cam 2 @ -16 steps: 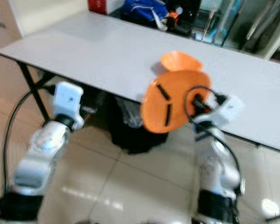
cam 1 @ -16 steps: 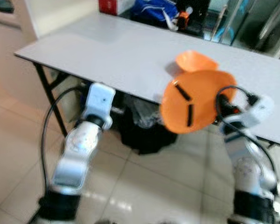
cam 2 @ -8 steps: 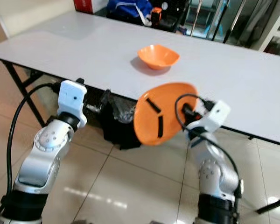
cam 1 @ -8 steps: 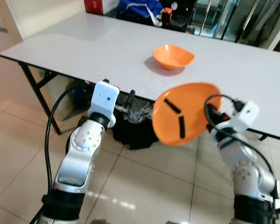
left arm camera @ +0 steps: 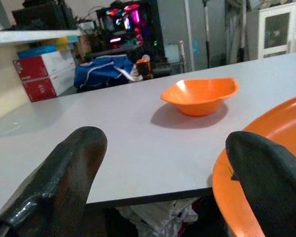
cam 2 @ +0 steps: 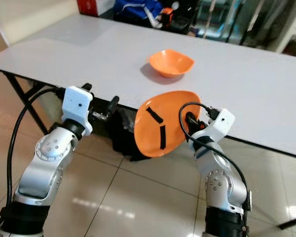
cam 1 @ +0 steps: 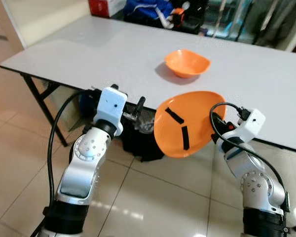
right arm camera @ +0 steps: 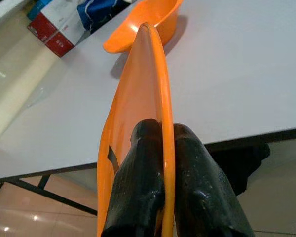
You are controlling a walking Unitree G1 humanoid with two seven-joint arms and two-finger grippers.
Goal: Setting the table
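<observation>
Lowered a little since before, my right claw [right arm camera: 163, 148] pinches the plate [cam 1: 185, 123] on edge, short of the tabletop [cam 1: 113, 59]; left claw [left arm camera: 163, 182] gapes empty. Next: level it beside the bowl [cam 1: 187, 62].

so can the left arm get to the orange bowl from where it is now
Probably yes. The left gripper is open at the table edge, and bare tabletop lies between it and the orange bowl. The plate held in the right gripper sits off to the side, though the bowl is well in.
</observation>
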